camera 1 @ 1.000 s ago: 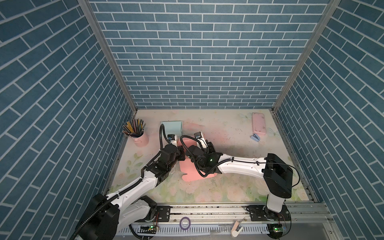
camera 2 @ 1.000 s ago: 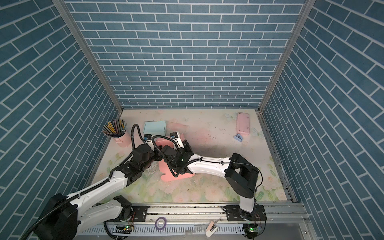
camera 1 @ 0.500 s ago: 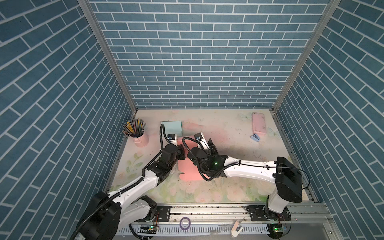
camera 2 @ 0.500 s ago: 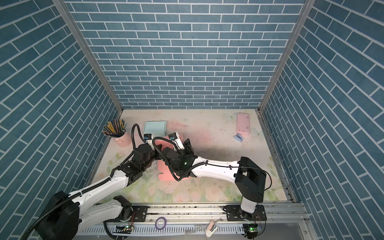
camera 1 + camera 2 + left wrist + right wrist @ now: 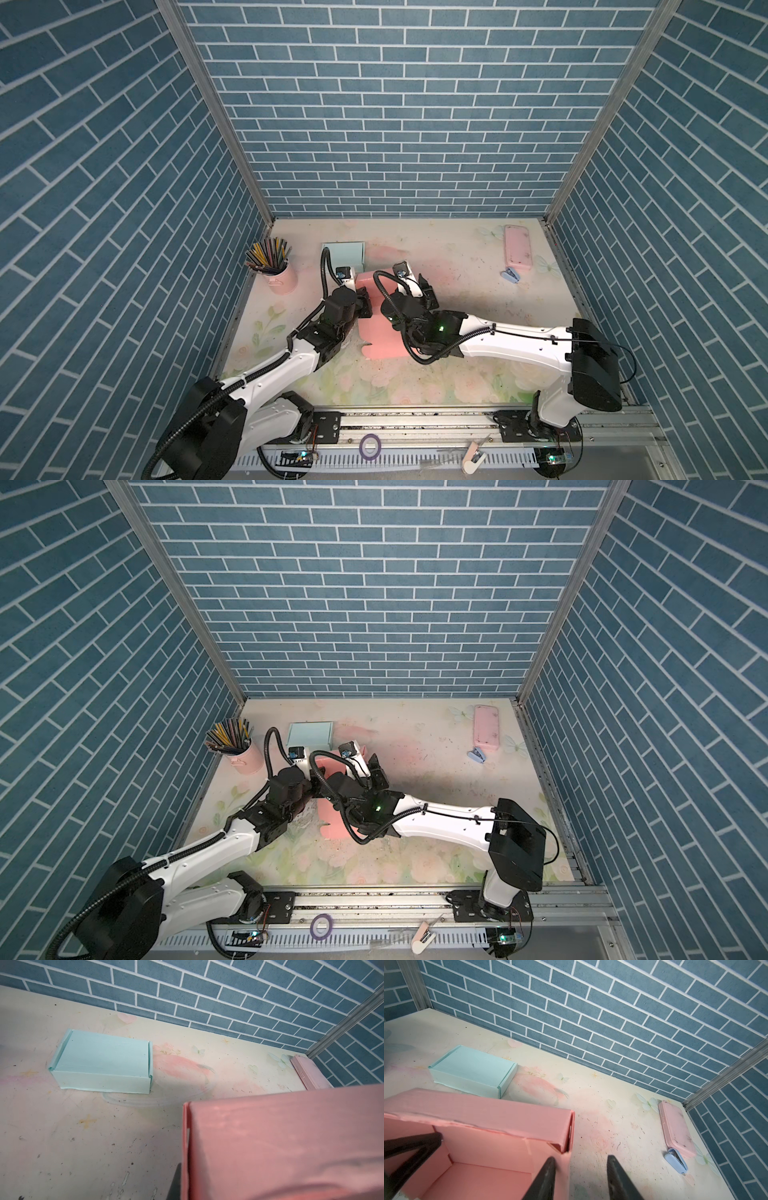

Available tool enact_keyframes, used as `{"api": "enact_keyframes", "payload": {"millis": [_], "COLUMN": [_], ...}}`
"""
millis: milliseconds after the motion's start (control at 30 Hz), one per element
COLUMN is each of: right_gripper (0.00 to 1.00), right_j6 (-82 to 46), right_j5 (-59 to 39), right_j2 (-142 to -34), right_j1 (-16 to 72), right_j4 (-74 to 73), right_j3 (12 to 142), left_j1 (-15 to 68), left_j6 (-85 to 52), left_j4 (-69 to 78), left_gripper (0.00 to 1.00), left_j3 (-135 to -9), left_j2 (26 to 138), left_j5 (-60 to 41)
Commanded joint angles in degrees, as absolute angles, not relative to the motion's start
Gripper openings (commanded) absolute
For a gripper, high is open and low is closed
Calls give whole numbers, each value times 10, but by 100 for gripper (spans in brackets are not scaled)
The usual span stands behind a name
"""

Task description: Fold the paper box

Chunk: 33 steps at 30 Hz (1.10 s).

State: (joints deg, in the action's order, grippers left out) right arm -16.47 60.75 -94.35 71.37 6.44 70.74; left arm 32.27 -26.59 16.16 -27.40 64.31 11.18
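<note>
Right arm [image 5: 519, 345] elbow has swung out right. Both top views: paper box [image 5: 380, 340] left of centre, left gripper [image 5: 365, 305] clamped on its left wall (pinch mostly hidden). Left wrist: mint box [image 5: 104, 1059] farther back, apart. Right wrist: right gripper [image 5: 580, 1158] jaws apart, astride the right wall; pink case [image 5: 675, 1128] far right.

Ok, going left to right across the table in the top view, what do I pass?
Pencil cup → teal box → pink box → pink case.
</note>
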Motion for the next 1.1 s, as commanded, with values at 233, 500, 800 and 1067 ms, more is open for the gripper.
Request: {"api": "enact_keyframes", "payload": {"millis": [233, 500, 800, 1067], "right_gripper": [46, 49, 47, 39], "right_j6": [-152, -147, -149, -131], "right_j5": [559, 483, 458, 481], "right_j2": [-954, -946, -914, -950], "right_j1": [702, 689, 664, 663], "right_j4": [32, -11, -42, -38], "right_j3": [702, 676, 618, 655], "left_j1": [321, 321, 321, 321], "left_j6": [-263, -262, -257, -251], "left_j4": [148, 145, 145, 150], "left_gripper": [0, 0, 0, 0], "left_j3": [-279, -280, -278, -280], "left_j2": [634, 630, 622, 634], "left_j5": [126, 124, 126, 126]}}
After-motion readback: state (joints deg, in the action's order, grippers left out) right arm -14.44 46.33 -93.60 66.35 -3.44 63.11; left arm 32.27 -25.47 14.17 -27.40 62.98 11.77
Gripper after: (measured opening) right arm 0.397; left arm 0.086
